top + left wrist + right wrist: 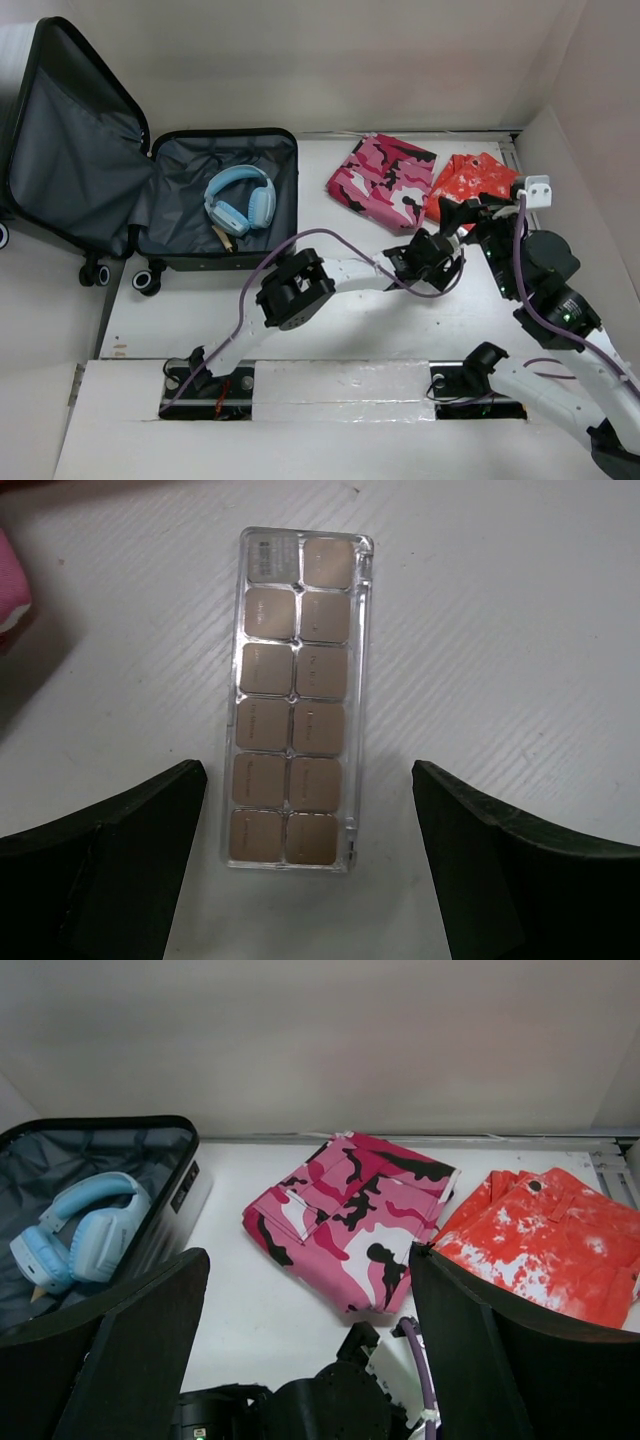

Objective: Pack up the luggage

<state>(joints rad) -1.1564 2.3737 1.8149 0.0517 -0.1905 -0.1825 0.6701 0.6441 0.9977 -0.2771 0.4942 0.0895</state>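
jaws apart on left gripper [310, 772] and right gripper [308, 1255], table [520, 630] showing beside both palette [298, 700] edges.

Luggage [80, 170] open at far left; silver-grey shell, grey lining, lid seemingly tilted upward, casters facing near side.

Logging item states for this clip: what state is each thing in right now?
luggage: open, lid swung back
headphones: lying inside the luggage
palette: flat on table, untouched
pink camo garment: folded, on table
orange garment: folded, on table
left pincer: open above the palette
right pincer: open, empty
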